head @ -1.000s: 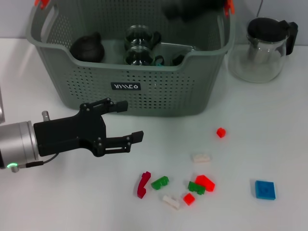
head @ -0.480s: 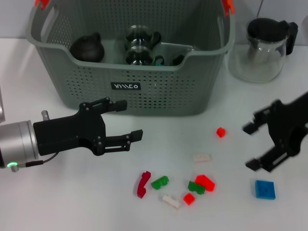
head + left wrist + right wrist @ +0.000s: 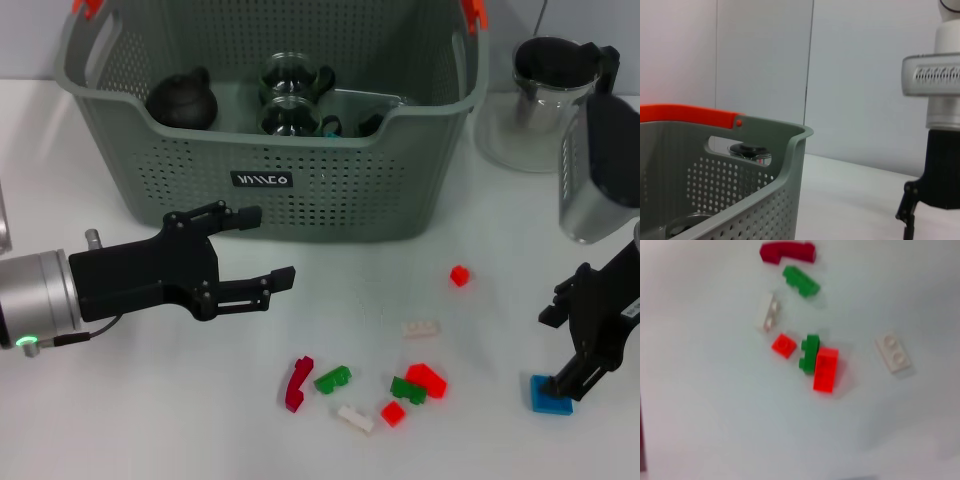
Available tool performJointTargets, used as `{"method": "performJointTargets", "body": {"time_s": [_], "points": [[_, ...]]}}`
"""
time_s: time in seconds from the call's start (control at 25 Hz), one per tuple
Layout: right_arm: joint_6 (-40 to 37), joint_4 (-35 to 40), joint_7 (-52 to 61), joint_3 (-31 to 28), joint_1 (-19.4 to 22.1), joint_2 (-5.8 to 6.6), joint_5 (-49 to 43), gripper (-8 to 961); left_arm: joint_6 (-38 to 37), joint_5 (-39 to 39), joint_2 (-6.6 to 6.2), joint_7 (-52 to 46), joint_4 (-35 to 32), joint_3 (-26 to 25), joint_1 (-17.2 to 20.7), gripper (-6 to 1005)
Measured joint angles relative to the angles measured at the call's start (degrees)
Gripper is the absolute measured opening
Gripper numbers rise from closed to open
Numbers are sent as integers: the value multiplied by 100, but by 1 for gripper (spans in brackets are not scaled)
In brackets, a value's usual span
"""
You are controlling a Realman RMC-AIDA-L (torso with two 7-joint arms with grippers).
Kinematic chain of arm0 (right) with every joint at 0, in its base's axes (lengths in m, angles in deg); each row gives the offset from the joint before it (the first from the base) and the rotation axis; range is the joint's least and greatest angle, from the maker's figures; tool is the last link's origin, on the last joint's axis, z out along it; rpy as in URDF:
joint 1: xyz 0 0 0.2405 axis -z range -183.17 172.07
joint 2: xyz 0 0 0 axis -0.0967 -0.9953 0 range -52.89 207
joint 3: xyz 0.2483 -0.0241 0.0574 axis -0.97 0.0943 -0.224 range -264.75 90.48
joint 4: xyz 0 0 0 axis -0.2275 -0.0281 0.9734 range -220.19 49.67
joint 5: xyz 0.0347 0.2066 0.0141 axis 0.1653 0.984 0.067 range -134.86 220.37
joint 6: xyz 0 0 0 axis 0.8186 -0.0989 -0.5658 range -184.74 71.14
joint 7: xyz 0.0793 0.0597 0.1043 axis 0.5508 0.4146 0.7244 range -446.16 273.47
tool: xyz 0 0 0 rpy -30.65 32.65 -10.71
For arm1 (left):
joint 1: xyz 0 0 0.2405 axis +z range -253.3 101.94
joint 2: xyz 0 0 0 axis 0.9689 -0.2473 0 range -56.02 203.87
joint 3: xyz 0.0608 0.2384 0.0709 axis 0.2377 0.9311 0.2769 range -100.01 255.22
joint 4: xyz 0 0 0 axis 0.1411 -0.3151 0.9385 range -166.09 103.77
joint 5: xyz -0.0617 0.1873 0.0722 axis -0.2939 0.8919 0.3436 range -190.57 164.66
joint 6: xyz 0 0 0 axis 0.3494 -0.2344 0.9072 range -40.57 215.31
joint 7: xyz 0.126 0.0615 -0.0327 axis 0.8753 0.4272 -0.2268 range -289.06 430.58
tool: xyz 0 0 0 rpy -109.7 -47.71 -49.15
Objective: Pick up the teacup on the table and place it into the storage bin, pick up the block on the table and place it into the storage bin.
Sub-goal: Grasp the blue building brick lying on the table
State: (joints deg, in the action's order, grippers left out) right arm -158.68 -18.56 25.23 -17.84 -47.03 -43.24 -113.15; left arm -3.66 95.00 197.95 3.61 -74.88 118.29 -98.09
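The blue block [image 3: 551,394] lies flat on the table [image 3: 120,420], at the robot's right, well apart from the other loose bricks. The right gripper [image 3: 571,347] is directly over it: 1 dark fingertip hovers a little above the block's back part, and the other finger stands above, toward the red cube [image 3: 459,275]. The jaws stand apart, holding nothing.

Nearer the centre lies a scatter of small bricks: a dark red curved piece [image 3: 297,382], 2 green bricks [image 3: 332,379], 2 white bricks [image 3: 420,328], and 3 red pieces [image 3: 427,378]. The right wrist view shows this scatter only, without the red cube; the blue block and the gripper's own fingers are not visible there.

The storage bin [image 3: 270,180] stands at the back of the table. It already holds glass teacups [image 3: 290,95] and a dark round teapot [image 3: 183,100]. A glass teapot with black lid [image 3: 548,100] stands just beside the bin, on the robot's right.

The left gripper [image 3: 255,250] hovers in front of the bin, jaws wide, empty.

Step in hand, as judged: block pickup. No teacup is seen on the table, so that part appears complete. The next move calls for the jaws to straddle the flat block's 2 edges and close low, since the block offers little height to grip.
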Motion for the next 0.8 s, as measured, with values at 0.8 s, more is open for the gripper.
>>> {"method": "performJointTargets", "body": {"time_s": [0.8], "points": [[836, -724, 121, 1128, 30, -20, -53, 917, 78, -29, 17, -9, 13, -16, -4, 861]]}}
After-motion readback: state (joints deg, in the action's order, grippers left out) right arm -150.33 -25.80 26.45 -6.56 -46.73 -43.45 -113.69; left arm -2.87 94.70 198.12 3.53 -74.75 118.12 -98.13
